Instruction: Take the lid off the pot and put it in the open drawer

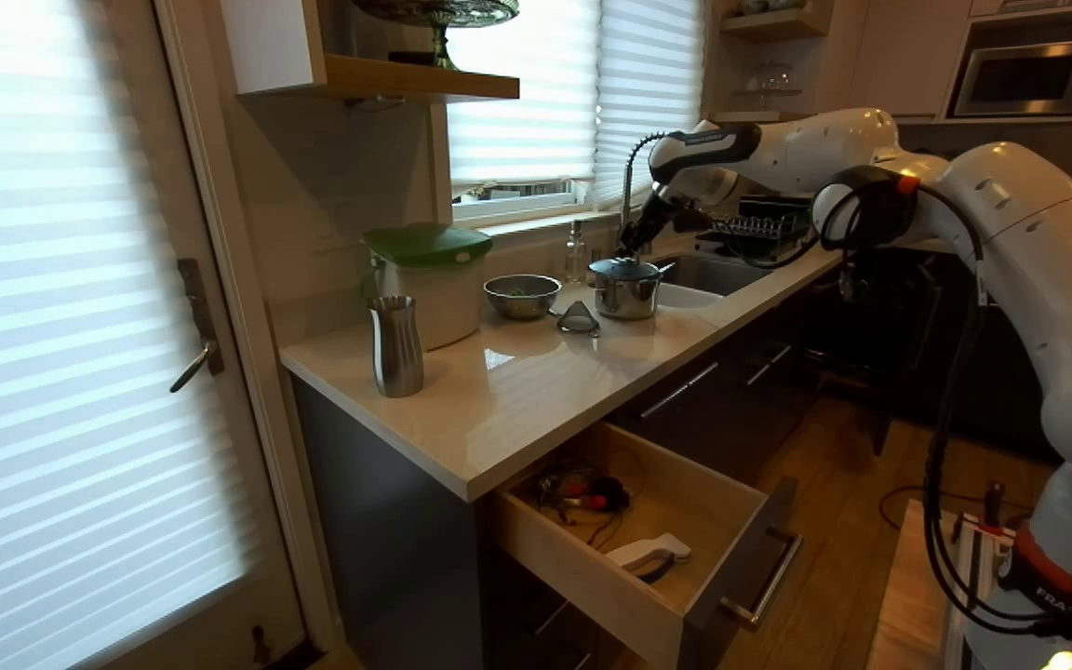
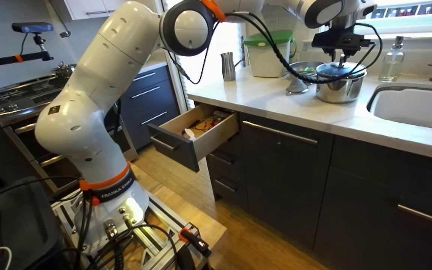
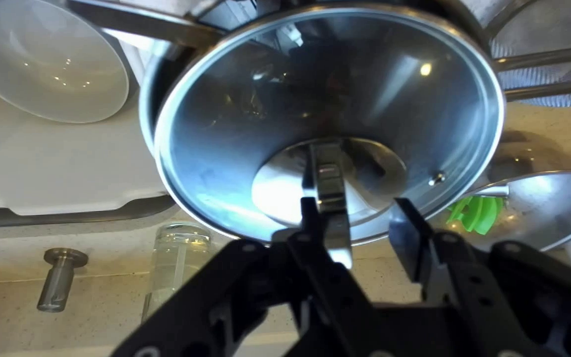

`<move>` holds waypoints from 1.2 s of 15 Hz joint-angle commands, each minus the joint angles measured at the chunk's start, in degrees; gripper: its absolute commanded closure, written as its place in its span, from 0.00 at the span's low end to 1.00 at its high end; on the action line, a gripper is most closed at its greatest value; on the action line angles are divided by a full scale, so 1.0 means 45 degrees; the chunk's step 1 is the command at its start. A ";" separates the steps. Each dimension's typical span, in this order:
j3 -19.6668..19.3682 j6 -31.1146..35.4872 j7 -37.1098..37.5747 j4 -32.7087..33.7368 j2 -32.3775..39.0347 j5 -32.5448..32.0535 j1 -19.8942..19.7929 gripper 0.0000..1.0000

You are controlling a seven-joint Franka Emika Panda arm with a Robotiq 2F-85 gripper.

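The lid (image 1: 624, 269) is round and glassy with a steel rim and a raised steel strap handle. It lies on top of the shiny steel pot (image 1: 627, 300) on the counter, as both exterior views show. My gripper (image 3: 358, 218) is open around the lid's handle. In the wrist view the handle is close to the left finger, with a gap to the right finger. Whether the left finger touches it, I cannot tell. In an exterior view the gripper (image 2: 339, 58) points down over the lid (image 2: 328, 69). The drawer (image 1: 582, 582) is pulled open below the counter corner.
A steel bowl (image 1: 523, 298), a strainer (image 1: 579, 319), a tall steel canister (image 1: 397, 349) and a green-lidded bin (image 1: 438, 288) stand on the counter. A soap bottle (image 2: 393, 62) and the sink (image 2: 418, 107) flank the pot. The drawer holds a white-handled tool (image 1: 652, 551) and tangled utensils.
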 commanded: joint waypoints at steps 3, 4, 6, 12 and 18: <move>0.0450 0.0008 -0.0582 0.0395 0.0283 0.0298 -0.0343 0.92; 0.0465 0.0041 -0.0592 0.0388 0.0273 0.0301 -0.0373 1.00; 0.0472 0.0087 -0.0578 0.0355 0.0199 0.0283 -0.0421 0.96; 0.0869 -0.0117 -0.0845 -0.0239 -0.0755 0.0582 -0.0492 0.96; 0.1647 -0.2439 -0.2612 -0.1816 -0.2934 0.0529 -0.0511 0.96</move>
